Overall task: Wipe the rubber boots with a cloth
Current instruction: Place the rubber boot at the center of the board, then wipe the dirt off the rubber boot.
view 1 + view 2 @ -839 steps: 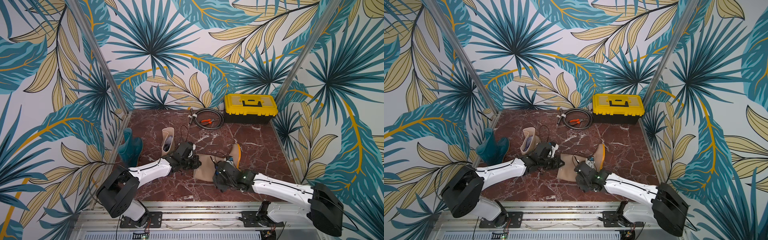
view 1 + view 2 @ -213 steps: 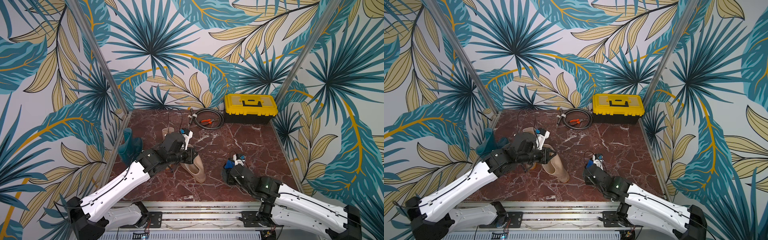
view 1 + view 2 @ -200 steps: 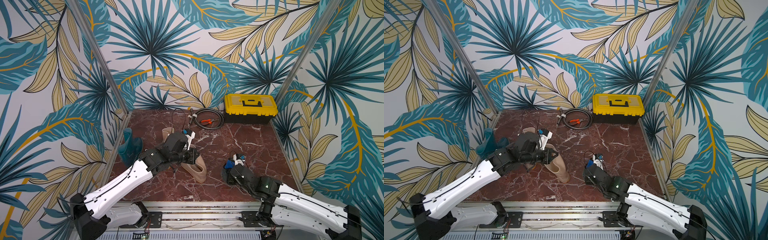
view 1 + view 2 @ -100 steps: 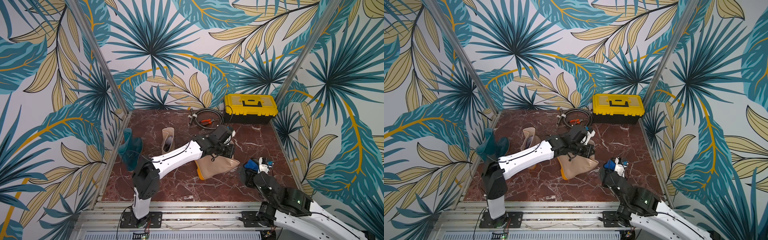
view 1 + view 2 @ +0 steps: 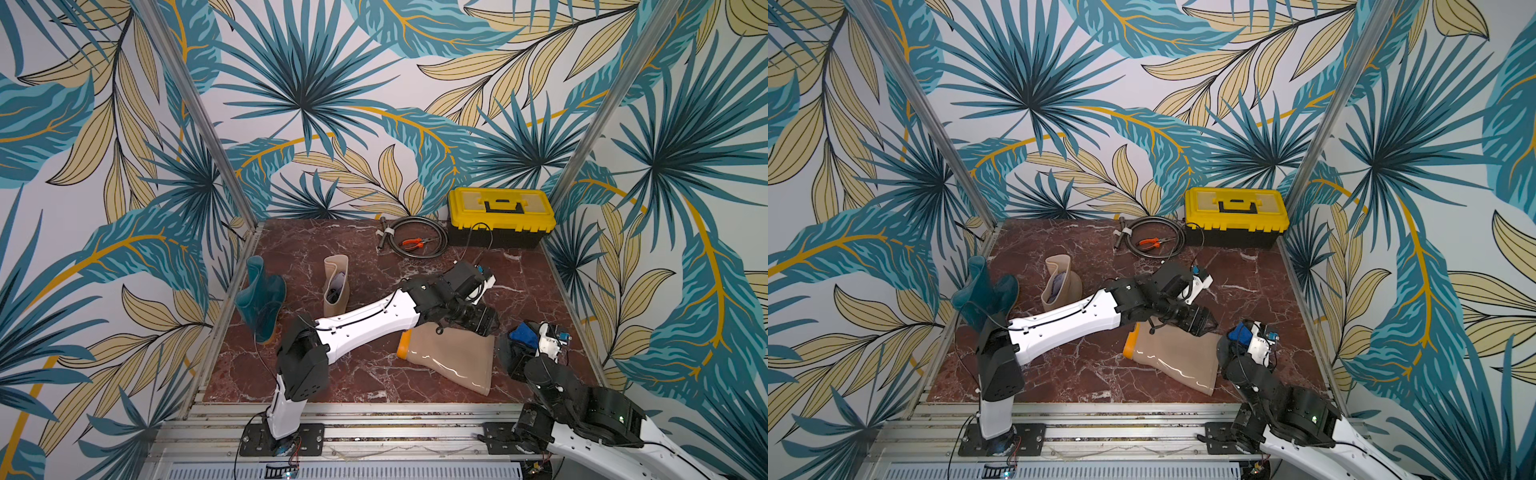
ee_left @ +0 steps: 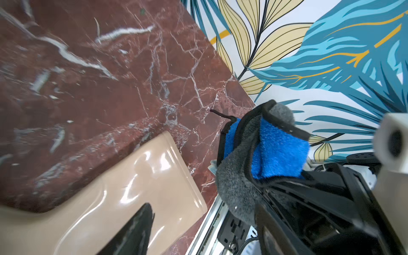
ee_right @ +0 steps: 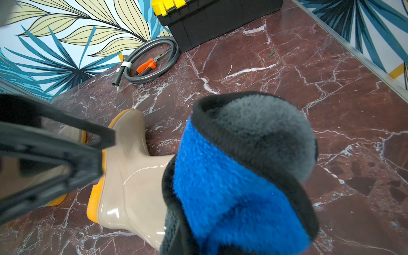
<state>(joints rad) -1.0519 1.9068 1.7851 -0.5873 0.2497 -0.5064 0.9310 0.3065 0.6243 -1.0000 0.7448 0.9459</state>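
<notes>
Three boots are on the red stone floor (image 5: 374,382). In both top views the teal boot (image 5: 262,299) and the standing tan boot (image 5: 336,286) are upright near the left wall, well apart from the grippers; the lying tan boot (image 5: 451,363) is flat on its side in the middle, I think so that its long shiny side faces up for wiping; the left gripper (image 5: 484,324) hangs high over its open end with the jaws apart and nothing in them; the right gripper (image 5: 518,352) is squeezed tight on the cloth (image 5: 522,335), a fluffy grey and blue rag, just beside the boot's open top but not on it yet; a yellow toolbox (image 5: 500,212), a rolled hose (image 5: 444,243) and orange pliers (image 5: 411,244) sit at the back, out of the way.

In the left wrist view, one black finger (image 6: 136,229) is above the lying tan boot (image 6: 132,187) and holds nothing; the cloth (image 6: 276,154) is bunched up near the boot's rim, with bare floor between them.

In the right wrist view, the cloth (image 7: 238,176) fills the front and hides the gripper that holds it; the lying tan boot (image 7: 132,172) is right behind it; the left gripper's fingers (image 7: 92,132) are spread wide over the boot; I think they could block a wipe there.
</notes>
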